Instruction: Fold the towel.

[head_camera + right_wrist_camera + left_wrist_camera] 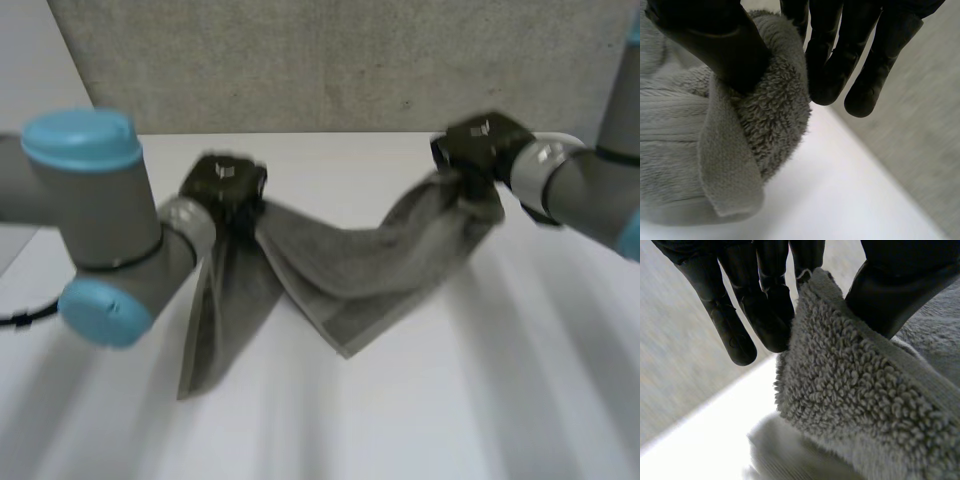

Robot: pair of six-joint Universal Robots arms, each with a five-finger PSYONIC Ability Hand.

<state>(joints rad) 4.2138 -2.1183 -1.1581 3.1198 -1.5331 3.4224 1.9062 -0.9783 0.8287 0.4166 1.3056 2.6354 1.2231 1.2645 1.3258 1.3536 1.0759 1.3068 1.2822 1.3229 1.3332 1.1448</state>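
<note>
Two black hands hold the grey towel [350,265] up over the white table [470,400], one at each end of its upper edge. The left hand [222,185] pinches the cloth. In its wrist view the thumb [890,295] presses the looped pile against the nearest fingers [765,315], while the outer fingers hang straight beside the cloth and touch nothing. The right hand [478,148] has the same kind of grip. Seen from its wrist, its thumb [715,45] bears down on a bunched fold with a flat woven hem, and the outer fingers [840,60] stand relaxed just clear of the pile.

Between the hands the towel sags in a deep V. Its lowest fold comes down to the tabletop about midway between them (I can't make out whether it rests there or hangs just above). From the left hand a long flap drops steeply toward the table in front of the left arm [90,230]. The right arm [590,190] comes in from the right side, and a rough grey wall [320,60] stands behind the table.
</note>
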